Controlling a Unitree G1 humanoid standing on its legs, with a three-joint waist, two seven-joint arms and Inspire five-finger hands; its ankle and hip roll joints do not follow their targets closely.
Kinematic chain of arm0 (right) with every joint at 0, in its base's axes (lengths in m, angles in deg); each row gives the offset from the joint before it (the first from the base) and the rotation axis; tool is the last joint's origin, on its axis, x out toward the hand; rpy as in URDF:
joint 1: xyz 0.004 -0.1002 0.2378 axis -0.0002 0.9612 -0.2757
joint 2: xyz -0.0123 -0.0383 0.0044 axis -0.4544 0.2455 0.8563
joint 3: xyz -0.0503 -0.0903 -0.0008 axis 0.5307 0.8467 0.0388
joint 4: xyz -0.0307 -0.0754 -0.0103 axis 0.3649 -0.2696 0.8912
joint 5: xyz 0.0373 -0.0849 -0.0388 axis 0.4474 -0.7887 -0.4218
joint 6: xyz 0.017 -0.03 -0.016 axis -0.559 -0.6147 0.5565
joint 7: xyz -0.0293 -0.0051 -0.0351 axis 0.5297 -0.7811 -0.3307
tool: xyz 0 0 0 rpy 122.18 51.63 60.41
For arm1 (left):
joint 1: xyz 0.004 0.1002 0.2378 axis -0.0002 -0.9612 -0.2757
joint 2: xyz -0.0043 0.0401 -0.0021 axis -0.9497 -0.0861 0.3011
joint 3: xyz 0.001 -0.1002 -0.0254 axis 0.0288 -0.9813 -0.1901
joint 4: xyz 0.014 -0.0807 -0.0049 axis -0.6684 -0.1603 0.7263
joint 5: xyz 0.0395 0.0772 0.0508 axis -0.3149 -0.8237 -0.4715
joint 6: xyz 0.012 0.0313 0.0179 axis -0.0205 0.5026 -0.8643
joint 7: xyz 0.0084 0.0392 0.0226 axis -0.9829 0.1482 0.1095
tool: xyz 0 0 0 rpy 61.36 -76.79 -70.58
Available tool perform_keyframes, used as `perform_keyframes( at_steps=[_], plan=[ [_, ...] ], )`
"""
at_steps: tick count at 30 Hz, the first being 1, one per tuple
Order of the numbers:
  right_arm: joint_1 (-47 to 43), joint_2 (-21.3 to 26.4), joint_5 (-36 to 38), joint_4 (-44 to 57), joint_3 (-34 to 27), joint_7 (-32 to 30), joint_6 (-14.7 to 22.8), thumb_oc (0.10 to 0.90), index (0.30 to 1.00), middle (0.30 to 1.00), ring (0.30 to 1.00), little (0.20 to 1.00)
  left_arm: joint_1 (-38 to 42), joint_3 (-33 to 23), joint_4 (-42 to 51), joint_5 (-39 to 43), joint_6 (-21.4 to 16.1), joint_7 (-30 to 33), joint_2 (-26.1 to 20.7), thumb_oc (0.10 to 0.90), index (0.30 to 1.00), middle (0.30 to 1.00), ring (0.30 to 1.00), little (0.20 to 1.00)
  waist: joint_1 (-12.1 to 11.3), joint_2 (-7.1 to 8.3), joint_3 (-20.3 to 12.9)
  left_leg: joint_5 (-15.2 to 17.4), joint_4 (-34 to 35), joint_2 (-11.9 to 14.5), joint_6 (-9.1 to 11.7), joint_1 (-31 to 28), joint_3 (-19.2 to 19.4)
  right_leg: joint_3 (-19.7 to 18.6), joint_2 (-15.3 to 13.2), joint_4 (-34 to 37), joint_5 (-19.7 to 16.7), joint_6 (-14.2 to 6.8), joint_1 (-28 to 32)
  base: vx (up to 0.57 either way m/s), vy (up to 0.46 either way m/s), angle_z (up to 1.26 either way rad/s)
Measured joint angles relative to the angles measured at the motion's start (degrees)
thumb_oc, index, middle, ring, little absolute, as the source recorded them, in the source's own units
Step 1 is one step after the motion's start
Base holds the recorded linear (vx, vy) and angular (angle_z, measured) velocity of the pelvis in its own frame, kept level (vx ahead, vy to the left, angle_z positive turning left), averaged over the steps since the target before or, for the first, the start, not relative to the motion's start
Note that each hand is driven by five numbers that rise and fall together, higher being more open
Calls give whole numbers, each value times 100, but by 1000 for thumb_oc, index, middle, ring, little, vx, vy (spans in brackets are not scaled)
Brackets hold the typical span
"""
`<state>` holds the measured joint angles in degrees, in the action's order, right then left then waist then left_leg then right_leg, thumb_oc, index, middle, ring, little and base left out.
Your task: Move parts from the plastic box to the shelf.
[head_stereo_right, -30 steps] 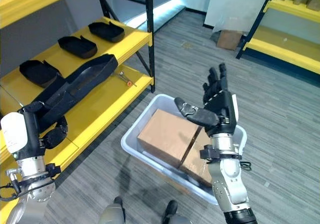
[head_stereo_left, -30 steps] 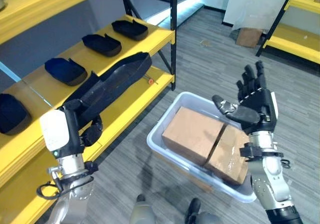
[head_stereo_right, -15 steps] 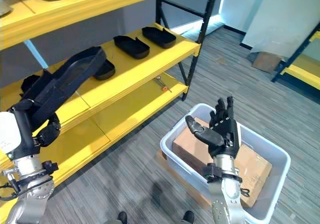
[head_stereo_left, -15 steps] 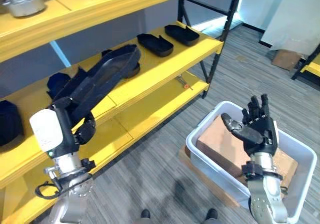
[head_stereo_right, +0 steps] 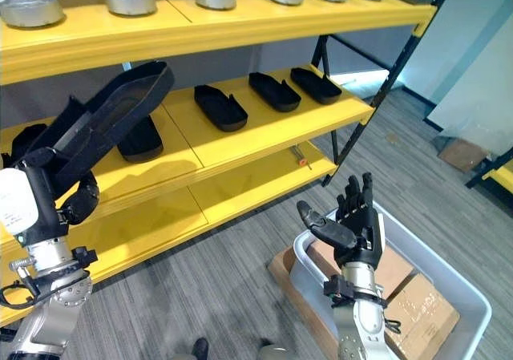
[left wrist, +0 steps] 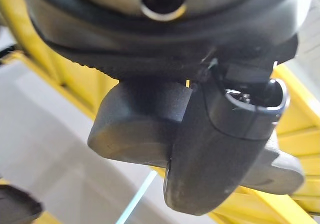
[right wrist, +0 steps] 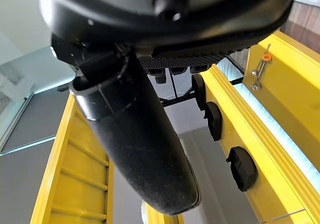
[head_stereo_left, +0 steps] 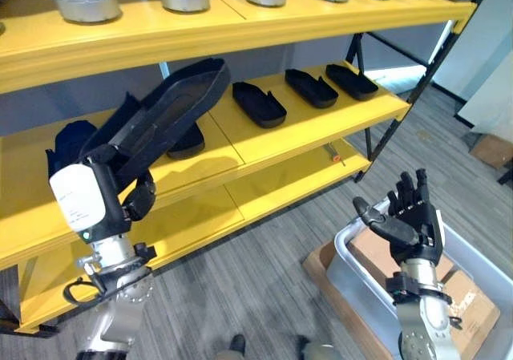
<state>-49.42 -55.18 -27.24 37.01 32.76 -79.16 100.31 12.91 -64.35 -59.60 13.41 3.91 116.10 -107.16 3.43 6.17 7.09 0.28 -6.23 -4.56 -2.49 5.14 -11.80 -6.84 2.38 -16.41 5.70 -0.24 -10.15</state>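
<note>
L eye view: left hand (head_stereo_left: 136, 204) is wrapped round a long black part (head_stereo_left: 160, 115), held up near the front edge of the yellow shelf (head_stereo_left: 264, 139). Tip it flat, slide it in slow, away from the small black trays (head_stereo_left: 258, 103). Looks stiff, matte, boat-shaped

R eye view: right hand (head_stereo_right: 353, 228) is empty, fingers straight up, over the grey plastic box (head_stereo_right: 449, 284) w/ brown cartons (head_stereo_right: 421, 308)
</note>
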Motion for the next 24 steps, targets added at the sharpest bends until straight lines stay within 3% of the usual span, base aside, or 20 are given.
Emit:
perform_keyframes(
  at_steps=[1,3,10,13,14,15,16,17,18,19,21,22,24],
  plan=[
    [-2,41,1,-5,-36,0,-2,900,1000,1000,1000,1000,-1,101,-14,31,0,-41,27,400,300,300,300,300,112,-28,2,-41,36,-47,19,-23,-126,-79,37,109,-101,50,97,36,15,58],
    [-45,139,5,-15,-86,16,-1,900,1000,1000,1000,1000,-16,388,-15,31,-9,-201,35,400,300,300,300,300,119,-167,12,-109,88,-43,79,-13,-195,-416,192,285,-146,-9,229,15,-10,26],
    [-300,206,10,-18,-78,54,6,900,1000,1000,1000,1000,-415,603,206,-43,-70,-516,44,400,300,300,300,300,102,-259,8,-228,584,134,190,-436,-110,-370,152,1280,-550,41,840,46,-53,-7],
    [-309,252,22,-18,43,73,2,900,1000,1000,1000,1000,-504,603,208,-34,-182,-631,45,400,300,300,300,300,-39,-341,12,-266,589,95,266,-382,-268,-192,140,1441,-589,87,921,-65,-7,43],
    [-331,267,20,-20,91,119,5,900,1000,1000,1000,1000,-468,598,181,-22,-197,-643,49,400,300,300,300,300,-128,-383,71,-333,416,21,367,-199,-266,-24,114,1389,-591,101,937,-155,75,90],
    [-346,320,22,-16,80,117,8,900,1000,1000,1000,1000,-399,615,176,-20,-216,-689,64,400,300,300,300,300,-98,-371,130,-483,171,-87,596,18,-190,155,-86,1324,-582,104,901,-64,119,159],
    [-378,469,21,10,58,95,16,900,1000,1000,1000,1000,-196,647,154,-5,-257,-711,42,400,300,300,300,300,128,-172,232,-507,-71,-278,1130,342,361,554,-570,1459,-633,232,890,-15,87,175],
    [-509,473,19,-16,87,61,6,900,1000,1000,1000,1000,-139,594,181,44,-281,-702,-38,400,300,300,300,300,85,-98,289,-143,-335,49,686,526,1221,576,-610,1534,-651,223,861,51,107,132],
    [-619,450,18,-43,98,45,3,900,1000,1000,1000,1000,-166,516,202,48,-323,-657,-58,400,300,300,300,300,-53,-116,314,-30,-359,469,585,443,1343,507,-535,1594,-670,215,851,80,138,36],
    [-738,442,11,-92,89,46,5,900,1000,1000,1000,1000,-233,450,192,87,-329,-567,6,400,300,300,300,300,-103,-192,335,8,-343,976,645,300,1231,503,-452,1597,-665,208,900,120,204,4],
    [-783,394,12,-179,40,26,21,900,1000,1000,1000,1000,-228,423,132,101,-349,-537,-2,400,300,300,300,300,-94,-180,361,63,-319,1550,820,60,899,563,-428,1599,-606,185,974,126,254,22],
    [-773,403,13,-220,6,3,24,900,1000,1000,1000,1000,-215,424,103,113,-368,-521,1,400,300,300,300,300,-69,-158,385,47,-143,1957,863,-13,723,593,-437,1560,-573,162,971,137,293,16],
    [-776,410,21,-287,-43,-46,24,900,1000,1000,1000,1000,-174,449,-20,197,-381,-500,23,400,300,300,300,300,-19,-187,423,-40,304,2498,1041,-56,725,606,-501,1487,-559,-40,965,172,350,5]
  ],
)
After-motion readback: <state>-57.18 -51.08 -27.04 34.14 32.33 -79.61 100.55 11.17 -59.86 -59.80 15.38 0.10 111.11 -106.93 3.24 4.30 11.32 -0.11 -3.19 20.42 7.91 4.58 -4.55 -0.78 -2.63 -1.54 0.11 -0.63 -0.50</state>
